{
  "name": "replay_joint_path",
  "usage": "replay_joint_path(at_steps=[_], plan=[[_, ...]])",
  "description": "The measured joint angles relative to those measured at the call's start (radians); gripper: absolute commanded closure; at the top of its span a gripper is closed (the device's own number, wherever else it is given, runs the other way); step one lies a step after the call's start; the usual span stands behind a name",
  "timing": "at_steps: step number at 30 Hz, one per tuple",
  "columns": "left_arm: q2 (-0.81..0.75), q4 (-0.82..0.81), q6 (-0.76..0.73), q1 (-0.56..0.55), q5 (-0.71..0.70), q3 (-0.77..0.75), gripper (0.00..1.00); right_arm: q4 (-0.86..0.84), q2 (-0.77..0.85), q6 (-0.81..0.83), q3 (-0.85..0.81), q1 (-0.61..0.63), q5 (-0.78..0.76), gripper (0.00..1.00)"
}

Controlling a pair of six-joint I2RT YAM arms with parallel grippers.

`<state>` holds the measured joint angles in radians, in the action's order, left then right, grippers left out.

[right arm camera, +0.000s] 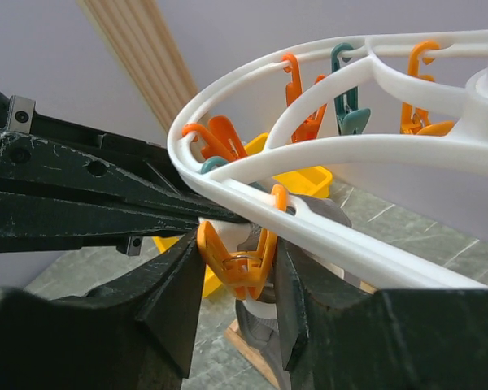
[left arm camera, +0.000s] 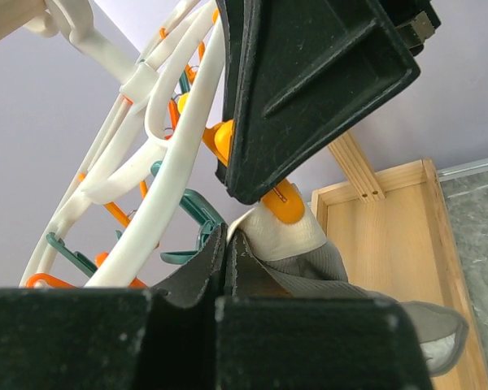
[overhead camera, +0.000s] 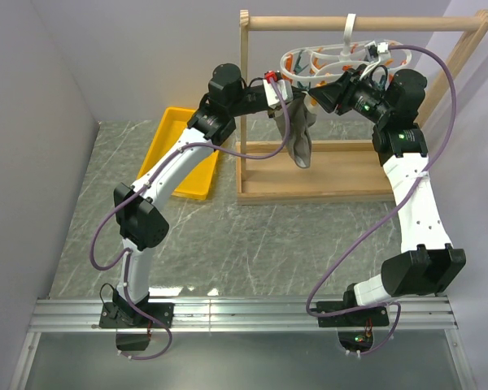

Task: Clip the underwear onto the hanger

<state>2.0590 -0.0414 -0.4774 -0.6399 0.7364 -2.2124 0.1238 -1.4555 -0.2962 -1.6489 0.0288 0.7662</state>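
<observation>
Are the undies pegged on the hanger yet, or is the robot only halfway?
Nearly. Done: the grey fabric underwear is up at the white plastic ring hanger. In hand: the left gripper pinches its beige waistband while the right gripper squeezes an orange clothespin over it. Left: letting the pin bite, then both letting go.

We can read no text, brand, number or sign anywhere. The underwear (left arm camera: pixel 313 268) waistband, just beside the left claw (left arm camera: pixel 226 248), shows us nothing legible.
</observation>
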Motion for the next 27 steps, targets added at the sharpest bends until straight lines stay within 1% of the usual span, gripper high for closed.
replay_joint_path(at_steps=[5,10,11,12,14,15,17,18,20,21,24,27], plan=[[0.000,0.000,0.001,0.000,0.001,0.000,1.00,0.018,0.000,-0.005,0.000,0.005,0.012,0.52],[-0.001,0.001,-0.002,0.000,0.002,0.003,0.99,0.023,0.000,-0.019,0.000,0.008,0.014,0.44],[-0.003,0.001,-0.004,0.000,0.002,0.008,0.98,0.024,0.000,-0.021,0.000,0.008,0.014,0.42],[-0.007,0.002,-0.008,0.000,0.003,0.014,0.91,0.027,0.000,-0.022,0.000,0.008,0.014,0.40],[-0.016,0.006,-0.017,0.000,0.006,0.033,0.85,0.029,0.000,-0.024,0.000,0.008,0.013,0.37],[-0.023,0.007,-0.024,0.000,0.009,0.045,0.77,0.031,0.000,-0.025,0.000,0.008,0.013,0.37],[-0.041,0.018,-0.039,0.000,0.014,0.074,0.70,0.042,0.003,-0.023,0.000,0.008,0.008,0.34],[-0.050,0.024,-0.047,0.000,0.019,0.089,0.65,0.051,0.006,-0.021,0.000,0.008,0.005,0.33],[-0.065,0.047,-0.063,0.000,0.029,0.109,0.61,0.071,0.014,-0.013,0.000,0.008,-0.003,0.32],[-0.073,0.063,-0.067,0.000,0.032,0.117,0.57,0.081,0.019,-0.009,0.000,0.008,-0.008,0.31],[-0.099,0.098,-0.087,0.000,0.044,0.147,0.50,0.111,0.040,0.009,0.001,0.008,-0.025,0.30],[-0.128,0.134,-0.097,-0.001,0.054,0.184,0.45,0.140,0.065,0.030,0.002,0.008,-0.046,0.27]])
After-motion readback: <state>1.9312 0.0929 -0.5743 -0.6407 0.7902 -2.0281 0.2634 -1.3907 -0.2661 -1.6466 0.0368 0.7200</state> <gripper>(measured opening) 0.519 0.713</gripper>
